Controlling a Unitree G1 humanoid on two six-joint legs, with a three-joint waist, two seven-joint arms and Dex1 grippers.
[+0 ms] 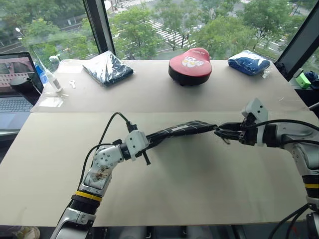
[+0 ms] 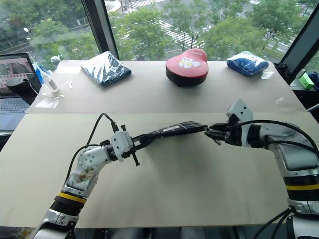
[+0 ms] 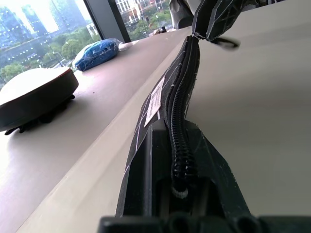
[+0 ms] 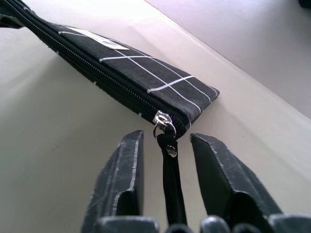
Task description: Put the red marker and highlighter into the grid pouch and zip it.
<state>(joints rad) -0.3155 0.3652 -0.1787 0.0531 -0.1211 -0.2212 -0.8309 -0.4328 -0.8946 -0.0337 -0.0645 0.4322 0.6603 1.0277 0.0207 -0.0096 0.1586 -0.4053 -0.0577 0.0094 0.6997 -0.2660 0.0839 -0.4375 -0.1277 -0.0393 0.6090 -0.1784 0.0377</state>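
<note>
**Pouch held taut, zipper run to its end**

The left gripper (image 2: 133, 144) is clamped shut on one end of the grid pouch (image 2: 174, 129), holding it level above the tabletop (image 2: 164, 194) so the zipper line stays straight. At the far end the slider sits at the corner, and the pull cord (image 4: 171, 174) hangs between the parted fingers of the right gripper (image 2: 215, 133), which grips nothing. The zipper looks fully closed; marker and highlighter are presumably inside. The tabletop beneath is bare, with a red case (image 2: 187, 67) and two blue bags well beyond, leaving open room to lower the pouch.
</note>
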